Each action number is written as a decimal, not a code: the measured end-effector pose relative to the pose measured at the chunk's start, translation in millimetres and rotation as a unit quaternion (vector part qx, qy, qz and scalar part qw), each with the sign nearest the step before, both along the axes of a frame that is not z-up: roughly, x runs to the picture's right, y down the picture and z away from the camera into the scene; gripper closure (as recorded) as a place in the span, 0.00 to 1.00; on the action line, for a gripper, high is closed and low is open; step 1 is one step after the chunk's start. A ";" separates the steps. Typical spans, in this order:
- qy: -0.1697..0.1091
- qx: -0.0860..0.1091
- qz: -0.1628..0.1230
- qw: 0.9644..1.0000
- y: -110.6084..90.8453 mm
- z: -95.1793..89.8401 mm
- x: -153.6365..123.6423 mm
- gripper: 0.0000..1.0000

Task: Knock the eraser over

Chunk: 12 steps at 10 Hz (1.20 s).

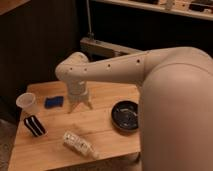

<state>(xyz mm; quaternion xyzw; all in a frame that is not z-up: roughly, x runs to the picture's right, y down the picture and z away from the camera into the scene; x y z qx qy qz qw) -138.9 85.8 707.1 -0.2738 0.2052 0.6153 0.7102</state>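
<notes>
The eraser is a small black block with two white stripes. It lies near the left front edge of the wooden table, just in front of the plastic cup. My gripper hangs from the white arm over the middle of the table, fingers pointing down and spread a little. It is well to the right of the eraser and holds nothing.
A flat blue pad lies just left of the gripper. A black bowl sits at the right. A crinkled plastic bottle lies on its side near the front edge. The arm's large white body fills the right side.
</notes>
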 end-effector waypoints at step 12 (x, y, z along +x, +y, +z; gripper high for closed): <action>-0.177 -0.011 -0.186 0.966 68.6 -65.9 -103.5 1.00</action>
